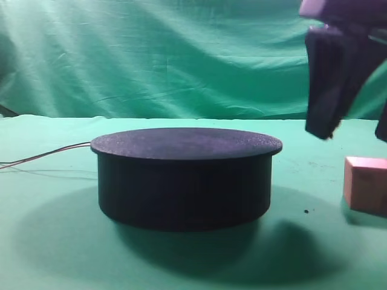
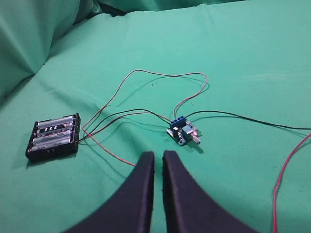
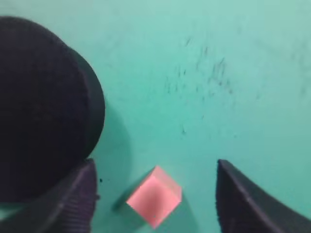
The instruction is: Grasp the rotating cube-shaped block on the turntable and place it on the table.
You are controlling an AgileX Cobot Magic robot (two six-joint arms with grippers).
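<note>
The salmon cube-shaped block (image 1: 366,184) rests on the green table (image 1: 60,241) to the right of the turntable (image 1: 184,175), partly cut by the frame edge. The turntable's flat top is bare. My right gripper (image 1: 352,133) hangs open above the block, not touching it. In the right wrist view the block (image 3: 154,196) lies on the cloth below and between the spread fingers of the gripper (image 3: 155,165), with the turntable (image 3: 43,107) at the left. My left gripper (image 2: 158,154) is shut and empty over bare cloth; it does not show in the exterior view.
A black battery holder (image 2: 53,137) and a small blue controller board (image 2: 183,132) lie on the cloth ahead of the left gripper, joined by thin wires (image 2: 146,73). Wires (image 1: 42,156) trail left from the turntable. A green backdrop (image 1: 151,54) hangs behind.
</note>
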